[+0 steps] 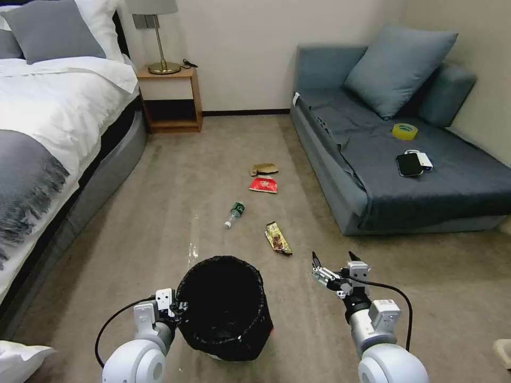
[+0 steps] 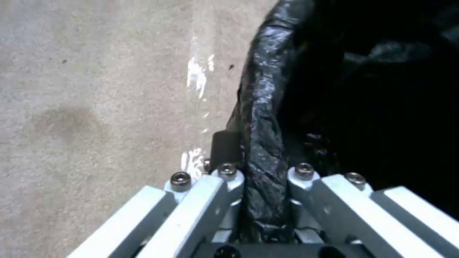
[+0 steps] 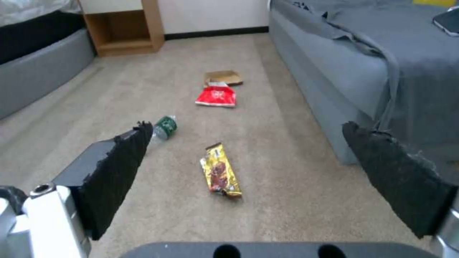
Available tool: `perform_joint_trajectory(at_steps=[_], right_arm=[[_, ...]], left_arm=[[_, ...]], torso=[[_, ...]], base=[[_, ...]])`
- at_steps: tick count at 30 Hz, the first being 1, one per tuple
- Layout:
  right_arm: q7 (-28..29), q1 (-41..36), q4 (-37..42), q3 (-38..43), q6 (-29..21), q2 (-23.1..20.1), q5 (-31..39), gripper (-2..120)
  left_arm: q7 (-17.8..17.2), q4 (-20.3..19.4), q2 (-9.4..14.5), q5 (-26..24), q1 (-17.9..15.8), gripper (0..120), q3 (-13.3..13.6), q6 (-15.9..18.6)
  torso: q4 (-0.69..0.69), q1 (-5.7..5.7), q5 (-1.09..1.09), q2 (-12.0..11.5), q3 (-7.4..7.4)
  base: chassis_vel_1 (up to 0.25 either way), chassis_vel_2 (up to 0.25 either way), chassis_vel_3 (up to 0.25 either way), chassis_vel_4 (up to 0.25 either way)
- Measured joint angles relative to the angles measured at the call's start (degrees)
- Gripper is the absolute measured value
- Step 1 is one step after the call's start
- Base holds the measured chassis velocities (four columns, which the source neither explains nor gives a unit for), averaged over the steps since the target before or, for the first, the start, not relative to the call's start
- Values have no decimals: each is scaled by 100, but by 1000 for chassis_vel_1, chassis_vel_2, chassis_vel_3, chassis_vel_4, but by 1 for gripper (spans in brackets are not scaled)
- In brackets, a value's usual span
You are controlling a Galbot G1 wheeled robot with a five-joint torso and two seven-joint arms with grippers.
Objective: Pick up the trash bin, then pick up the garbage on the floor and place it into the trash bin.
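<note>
Black crinkled plastic lines the trash bin [image 1: 223, 308], which sits low in front of me, its rim pinched between my left claw [image 1: 178, 307]. Only that thin lip and liner are gripped, so the bin could tilt or slide free. My right claw [image 1: 332, 259] hangs wide open, holding nothing, above the carpet. Beyond it lie the bottle [image 1: 235, 213], gold wrapper [image 1: 278, 237], red wrapper [image 1: 264, 184] and paper scrap [image 1: 264, 169], mid-floor between bed and sofa; flat wrappers may slip my pads.
</note>
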Motion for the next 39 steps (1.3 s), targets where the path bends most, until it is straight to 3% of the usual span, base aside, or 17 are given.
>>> perform_joint_trajectory(at_steps=[13,23,31,39], right_arm=[[-12,-85,58,-35,83,46,-77,100],[-204,-237,174,41,382,58,-428,100],[-472,-580,377,249,711,57,-885,100],[-504,-742,474,271,869,51,-1036,100]], left_arm=[[211,-172,-47,356,168,4,-73,-374],[409,-703,-89,367,334,4,-267,-739],[416,-1009,-47,118,326,4,-428,-728],[322,-1170,25,-165,305,4,-818,-658]], torso=[[1,0,2,0,0],[1,0,2,0,0],[0,0,1,0,0],[1,0,1,0,0]], base=[[0,0,0,0],[0,0,0,0],[0,0,0,0],[0,0,0,0]])
